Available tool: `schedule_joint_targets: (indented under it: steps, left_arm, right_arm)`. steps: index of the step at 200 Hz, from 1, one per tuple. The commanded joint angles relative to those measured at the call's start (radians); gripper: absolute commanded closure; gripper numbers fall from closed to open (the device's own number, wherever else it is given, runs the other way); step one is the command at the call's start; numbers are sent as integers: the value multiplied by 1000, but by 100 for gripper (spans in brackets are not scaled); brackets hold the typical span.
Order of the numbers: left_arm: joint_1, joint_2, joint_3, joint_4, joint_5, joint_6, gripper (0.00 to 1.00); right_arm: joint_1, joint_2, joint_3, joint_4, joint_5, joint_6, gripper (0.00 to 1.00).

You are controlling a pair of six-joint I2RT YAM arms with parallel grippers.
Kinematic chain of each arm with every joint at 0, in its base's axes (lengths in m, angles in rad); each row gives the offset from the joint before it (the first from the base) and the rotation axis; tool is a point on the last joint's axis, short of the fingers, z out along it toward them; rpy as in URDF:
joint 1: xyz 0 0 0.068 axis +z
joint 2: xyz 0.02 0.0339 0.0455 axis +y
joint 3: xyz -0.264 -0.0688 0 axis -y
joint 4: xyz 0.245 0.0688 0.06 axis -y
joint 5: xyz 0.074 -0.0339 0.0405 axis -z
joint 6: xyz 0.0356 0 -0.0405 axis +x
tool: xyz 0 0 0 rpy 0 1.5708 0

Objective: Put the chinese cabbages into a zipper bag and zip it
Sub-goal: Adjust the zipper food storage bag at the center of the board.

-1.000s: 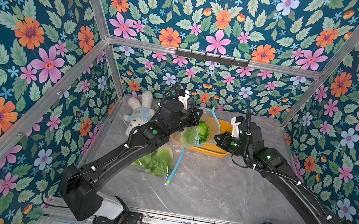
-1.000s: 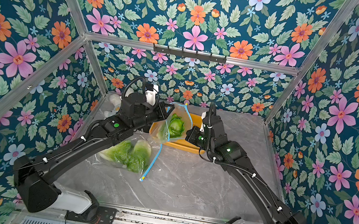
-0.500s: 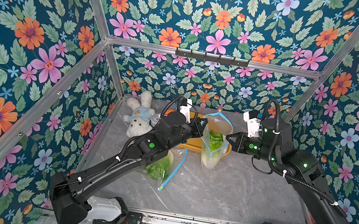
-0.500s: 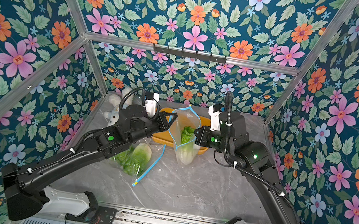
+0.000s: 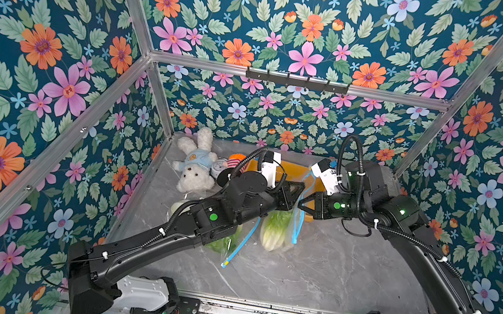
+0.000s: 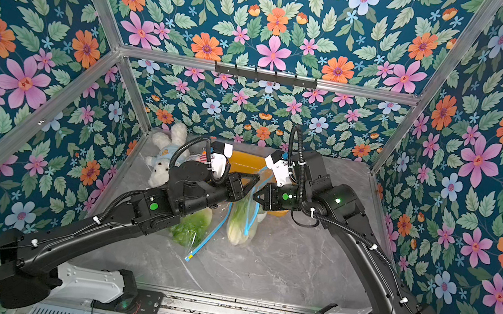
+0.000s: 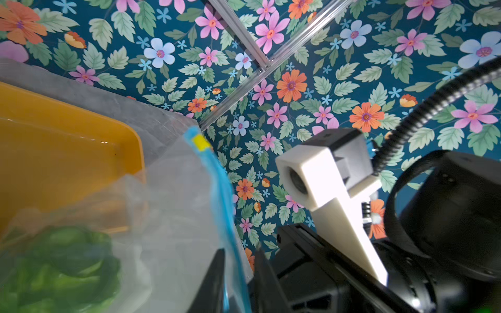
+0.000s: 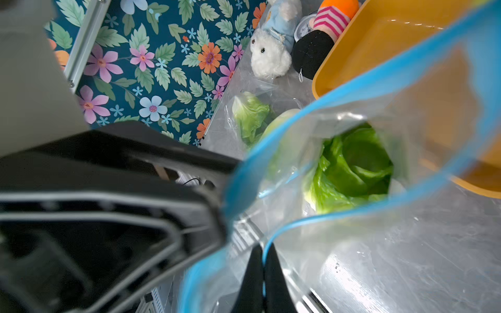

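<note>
Table [image 5: 308, 279]: grey marble.
Change: your left gripper [image 5: 300, 191] and right gripper [image 5: 302, 207] are closer now, nearly meeting.
Bag [image 5: 291, 228]: clear film with a blue zip [image 7: 222, 189]; glossy crinkly cabbage [image 5: 274, 230] inside.
Left fingers [image 7: 214, 284]: slightly apart around zip.
Right fingers [image 8: 252, 273]: pinching zip.

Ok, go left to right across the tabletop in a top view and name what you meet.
Bunny → flat bag of cabbages → held bag with one cabbage. Tray and striped toy skipped: they overlap these.
</note>
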Motion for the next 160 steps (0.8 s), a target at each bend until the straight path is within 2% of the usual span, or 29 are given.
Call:
schedule_joint_targets:
  steps: [1, 22, 43, 68, 83, 95, 105, 130, 160]
  left_arm:
    - [0, -44, -46, -30, -69, 48, 62]
    - [6, -102, -78, -24, -113, 124, 52]
    - [37, -140, -55, -82, -138, 282, 48]
    - [107, -180, -73, -57, -61, 506, 45]
    - [150, -200, -107, -10, 25, 662, 39]
    - [198, -221, -157, 42, 54, 723, 37]
    - [257, -238, -210, 110, 164, 774, 37]
    - [361, -242, -310, 233, 381, 837, 36]
    - [413, -230, -388, 290, 522, 909, 35]
  right_arm:
    - [-49, -2, -60, 18, -34, -51, 100]
    - [-62, 13, -57, -38, 28, -127, 100]
    - [-63, 36, -9, -101, 97, -188, 100]
    - [-62, 40, 37, -111, 104, -246, 100]
    - [-62, 39, 66, -113, 91, -279, 100]
    - [-62, 37, 78, -112, 75, -313, 100]
    - [-63, 41, 95, -126, 83, -344, 100]
    - [-62, 50, 115, -163, 126, -433, 100]
    - [-62, 47, 90, -157, 137, -489, 100]
